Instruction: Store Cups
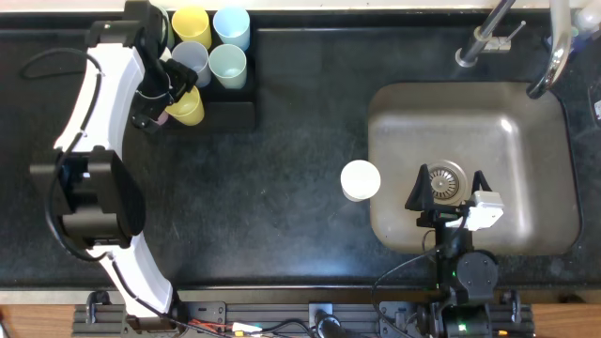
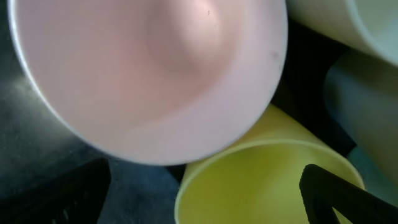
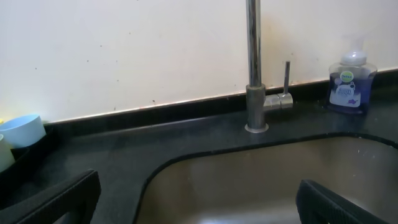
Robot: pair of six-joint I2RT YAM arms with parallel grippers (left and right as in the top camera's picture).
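A black rack (image 1: 235,111) at the back left holds an upright yellow cup (image 1: 191,23), a light blue cup (image 1: 231,23), a grey-blue cup (image 1: 192,58) and a mint cup (image 1: 227,66). Another yellow cup (image 1: 188,108) stands upright at the rack's front left corner. My left gripper (image 1: 175,92) is right over it, open. In the left wrist view this yellow cup (image 2: 267,180) sits between the spread fingers, its mouth toward the camera, with a pink cup (image 2: 149,74) close above it. A white cup (image 1: 360,180) stands on the counter beside the sink. My right gripper (image 1: 446,191) hangs open over the sink, holding nothing.
The steel sink (image 1: 526,122) takes up the right side, with its drain under the right gripper. A faucet (image 3: 252,62) rises behind the sink. A soap bottle (image 3: 351,84) stands at the wall. Dark counter lies bare between rack and sink.
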